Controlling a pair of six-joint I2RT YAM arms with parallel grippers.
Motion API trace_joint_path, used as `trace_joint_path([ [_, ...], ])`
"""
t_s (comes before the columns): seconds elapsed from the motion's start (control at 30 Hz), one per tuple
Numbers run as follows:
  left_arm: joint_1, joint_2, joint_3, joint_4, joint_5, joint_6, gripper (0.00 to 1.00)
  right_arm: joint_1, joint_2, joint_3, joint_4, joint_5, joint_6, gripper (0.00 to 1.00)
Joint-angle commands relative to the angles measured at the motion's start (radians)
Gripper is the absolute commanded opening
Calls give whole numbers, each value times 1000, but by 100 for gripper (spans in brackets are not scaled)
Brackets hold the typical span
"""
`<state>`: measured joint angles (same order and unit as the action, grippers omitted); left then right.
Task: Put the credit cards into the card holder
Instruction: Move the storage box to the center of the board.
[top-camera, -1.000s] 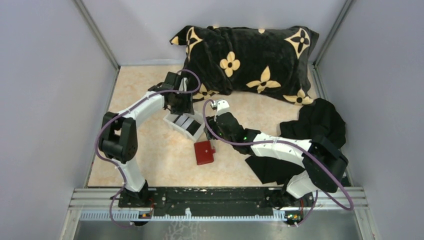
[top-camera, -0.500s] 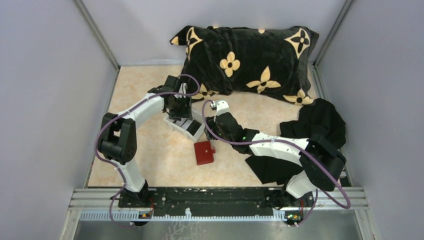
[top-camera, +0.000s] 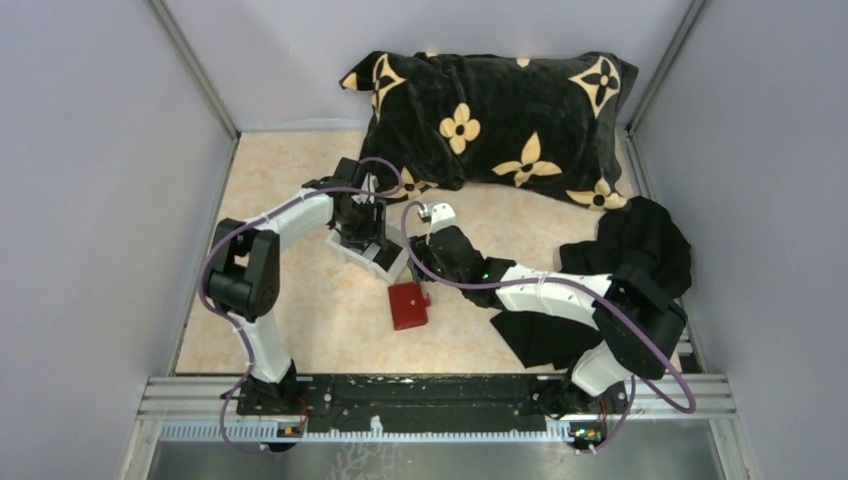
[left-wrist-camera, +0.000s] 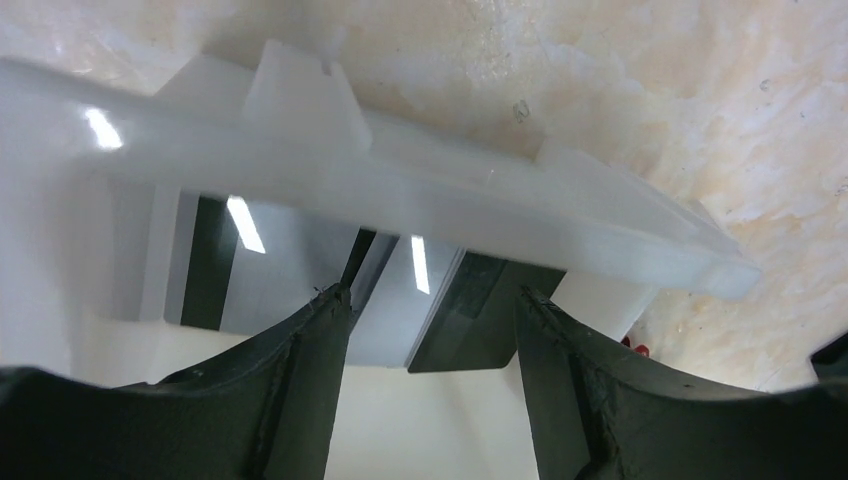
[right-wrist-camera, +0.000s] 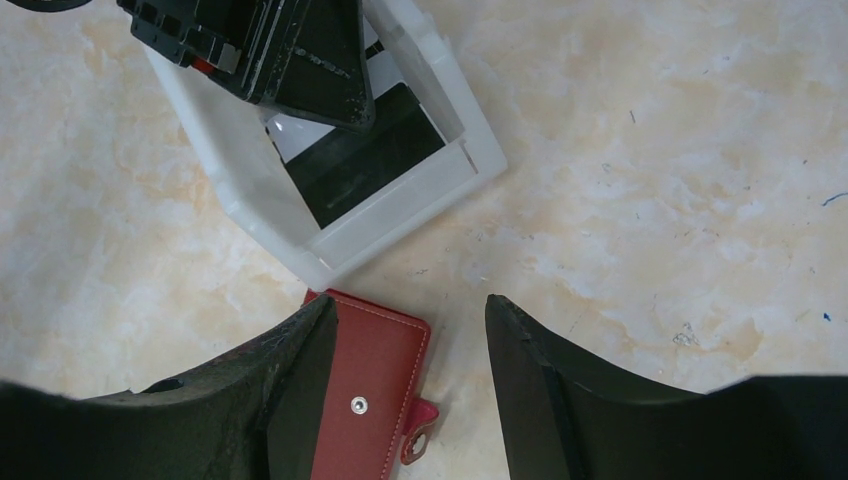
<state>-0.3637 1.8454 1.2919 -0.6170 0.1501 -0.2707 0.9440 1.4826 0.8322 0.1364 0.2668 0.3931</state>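
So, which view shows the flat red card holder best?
Right wrist: the red card holder lies close, its snap button clear. Top external shows it nearly whole but small; left wrist barely shows it.

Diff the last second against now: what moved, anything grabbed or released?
The left end effector moved toward the arm bases, from the far edge of the white tray into it, jaws open on either side of the credit cards; nothing gripped yet. The right end effector stayed open above the card holder. Card holder, tray and cards did not move.
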Motion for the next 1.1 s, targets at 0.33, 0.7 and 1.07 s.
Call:
trace_joint_path([
  [0.33,5,53,-17,23,135,28,39,-6,35,31,48,-6,3,57],
  [0.7,5,28,-5,5,244,17,24,-7,15,12,52,-1,9,57],
  [1.07,5,-28,3,15,329,-27,21,-7,5,3,58,-1,9,57],
])
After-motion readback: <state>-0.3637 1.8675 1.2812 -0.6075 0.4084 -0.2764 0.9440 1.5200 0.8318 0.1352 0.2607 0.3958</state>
